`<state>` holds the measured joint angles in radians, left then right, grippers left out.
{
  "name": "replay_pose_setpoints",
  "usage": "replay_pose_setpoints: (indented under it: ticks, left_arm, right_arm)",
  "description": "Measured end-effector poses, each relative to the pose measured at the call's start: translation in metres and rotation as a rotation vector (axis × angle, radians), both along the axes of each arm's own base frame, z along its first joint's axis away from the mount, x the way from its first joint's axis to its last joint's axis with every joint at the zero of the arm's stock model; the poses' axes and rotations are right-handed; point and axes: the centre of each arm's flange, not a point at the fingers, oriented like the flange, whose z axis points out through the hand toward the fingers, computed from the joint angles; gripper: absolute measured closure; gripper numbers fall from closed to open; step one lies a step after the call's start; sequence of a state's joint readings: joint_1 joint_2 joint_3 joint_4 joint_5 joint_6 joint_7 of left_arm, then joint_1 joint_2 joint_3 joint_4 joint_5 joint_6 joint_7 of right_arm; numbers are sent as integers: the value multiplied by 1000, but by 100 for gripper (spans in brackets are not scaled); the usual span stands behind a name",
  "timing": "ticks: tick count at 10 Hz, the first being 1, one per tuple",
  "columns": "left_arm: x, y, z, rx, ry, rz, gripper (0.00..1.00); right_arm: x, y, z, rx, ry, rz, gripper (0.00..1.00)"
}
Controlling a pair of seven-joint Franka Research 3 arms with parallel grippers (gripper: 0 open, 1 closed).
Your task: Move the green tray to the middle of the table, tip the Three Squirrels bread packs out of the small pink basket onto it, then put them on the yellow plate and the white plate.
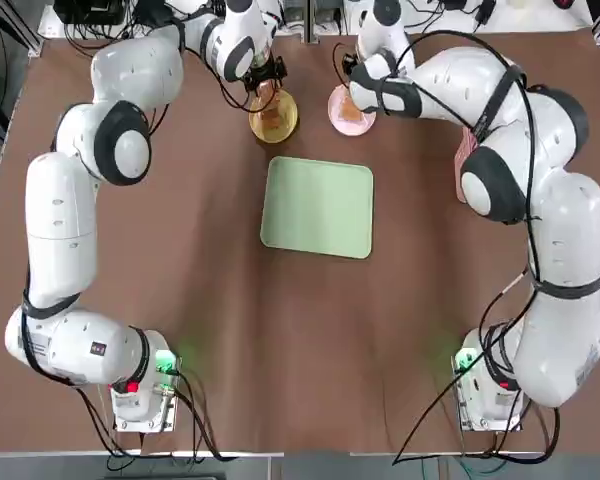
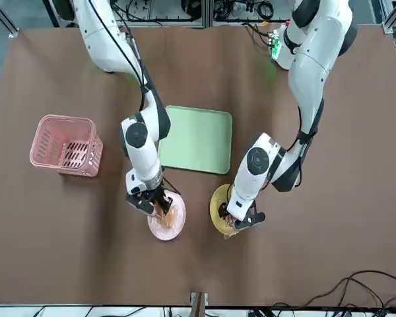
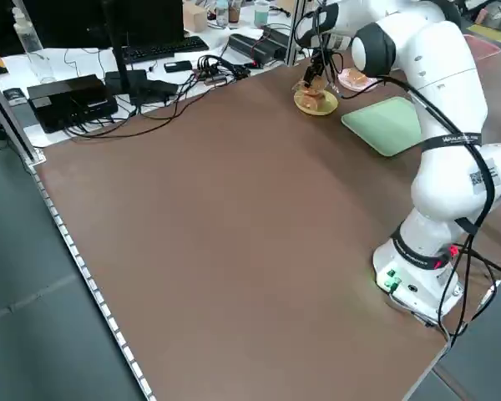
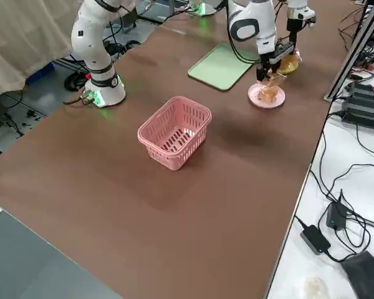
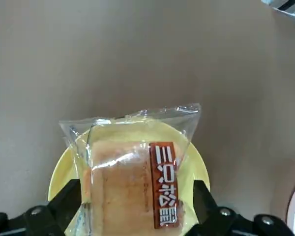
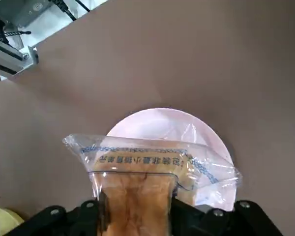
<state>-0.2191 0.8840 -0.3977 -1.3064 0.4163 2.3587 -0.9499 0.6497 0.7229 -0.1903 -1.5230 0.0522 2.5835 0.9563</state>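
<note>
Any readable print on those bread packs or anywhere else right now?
"三只松鼠": white characters on a red strip on the bread pack over the yellow plate.
Dark line of characters across the pack over the white plate: "包装非最小销售单元".
Nothing readable elsewhere.

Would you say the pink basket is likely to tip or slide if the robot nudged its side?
The small pink basket probably slides easily: it looks like thin slatted plastic, and in the right side view it seems empty, so light. It stands upright and taller than the plates are high, so a push near its rim might tip it rather than shift it.
</note>
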Motion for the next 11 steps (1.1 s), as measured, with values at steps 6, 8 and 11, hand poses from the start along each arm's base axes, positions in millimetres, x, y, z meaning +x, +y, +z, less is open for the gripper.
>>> replay_pose_setpoints:
  ticks: [6,8,11]
  left_arm:
    - [2,7,19,26,6,10,0]
    - [1,10,36,44,9,15,0]
    - [2,30,109,81,-25,47,0]
  right_arm:
    - [7,-1,-24,30,1,-6,66]
    - [7,4,-30,35,-4,1,66]
    - [9,5,-27,39,-9,1,62]
